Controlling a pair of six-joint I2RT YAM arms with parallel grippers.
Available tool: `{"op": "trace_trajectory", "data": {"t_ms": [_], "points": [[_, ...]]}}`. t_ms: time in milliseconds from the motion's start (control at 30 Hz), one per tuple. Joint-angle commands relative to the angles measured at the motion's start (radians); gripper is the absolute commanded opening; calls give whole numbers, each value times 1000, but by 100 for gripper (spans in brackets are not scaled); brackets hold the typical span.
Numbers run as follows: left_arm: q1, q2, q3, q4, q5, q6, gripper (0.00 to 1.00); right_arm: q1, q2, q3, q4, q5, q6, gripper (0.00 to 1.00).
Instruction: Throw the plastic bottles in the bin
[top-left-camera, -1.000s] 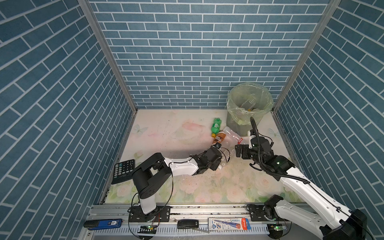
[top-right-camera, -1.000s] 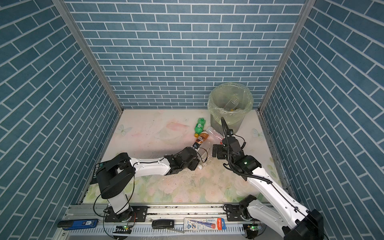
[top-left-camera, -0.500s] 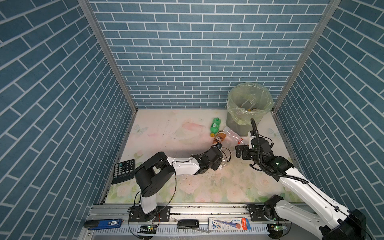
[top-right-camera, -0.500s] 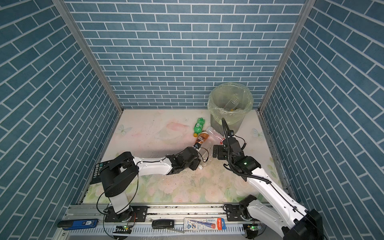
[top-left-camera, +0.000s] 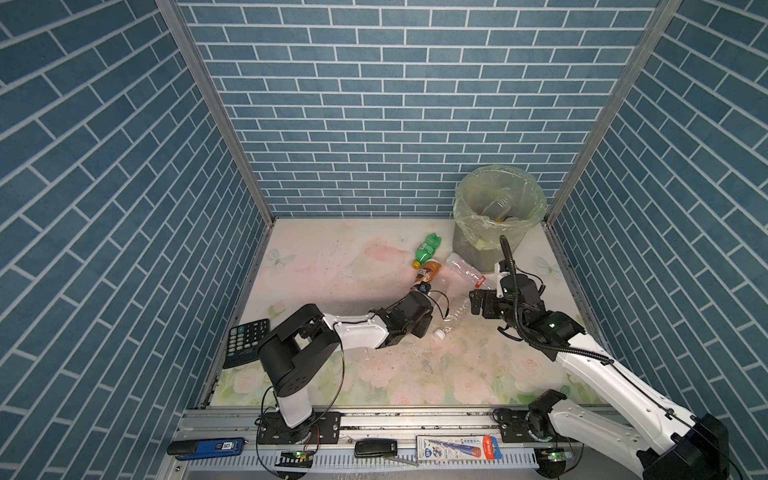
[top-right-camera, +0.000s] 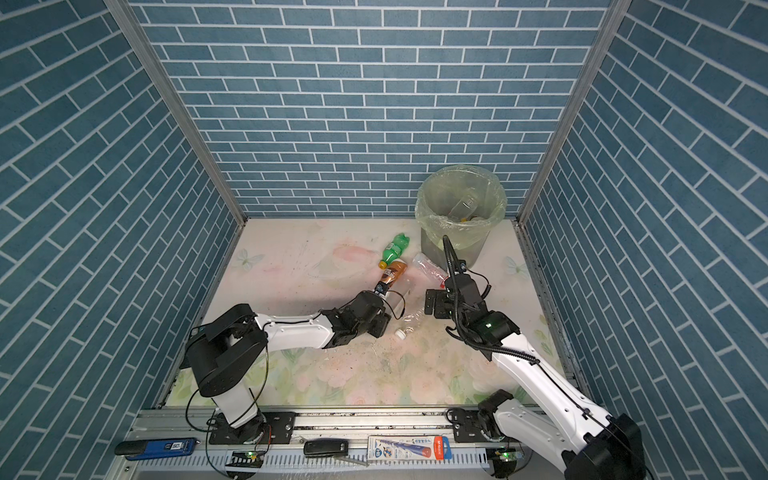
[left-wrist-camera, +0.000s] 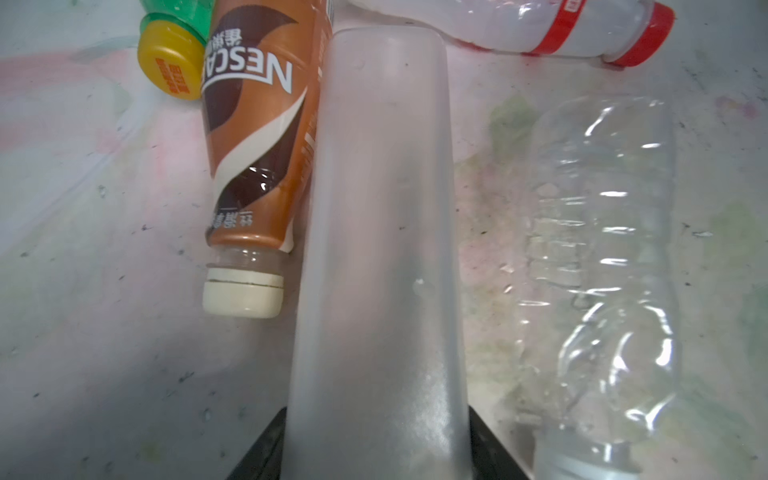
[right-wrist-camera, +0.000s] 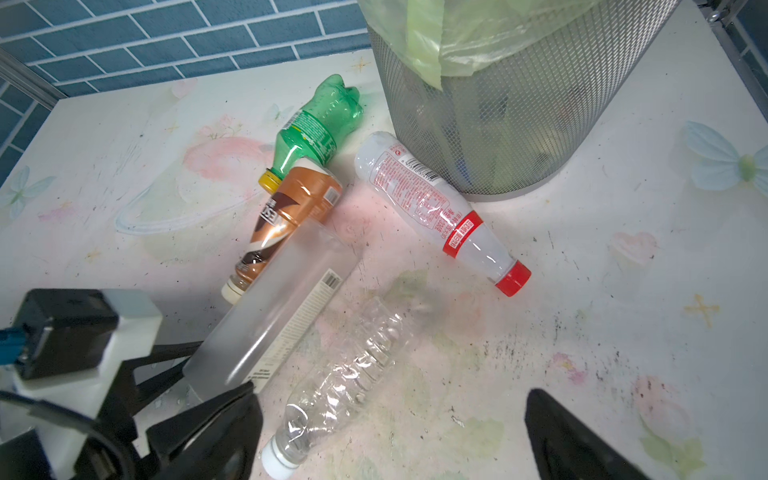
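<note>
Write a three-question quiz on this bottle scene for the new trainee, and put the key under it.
1. True or false: the green bottle stands upright.
2. Which bottle lies between the jaws of the left gripper? A. brown bottle B. frosted bottle C. red-capped bottle
3. How many bottles are outside the bin?

Key
1. False: it lies on its side.
2. B.
3. Five: green, brown, frosted, red-capped and the crushed clear bottle.
</note>
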Motion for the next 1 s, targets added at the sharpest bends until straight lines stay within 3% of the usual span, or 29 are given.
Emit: {"op": "trace_trajectory", "data": {"t_ms": [0,633,700,833,967], "points": [[25,-57,-43,-9,3,-11,53,-5,14,-10,28,-15,37,98],[101,-221,-158,5,52,-48,55,-6,91,-3,82,-56,48,98],[125,-264,-144,-14,78,-51,65,-4,103,5,81,-53,41,98],[152,-249,-67,-95,131,-11,71,-5,130,21,105,-48,21,98],[151,-135,-32,-71,222,-56,76,-10,177,56,118,-51,-3,98]]}}
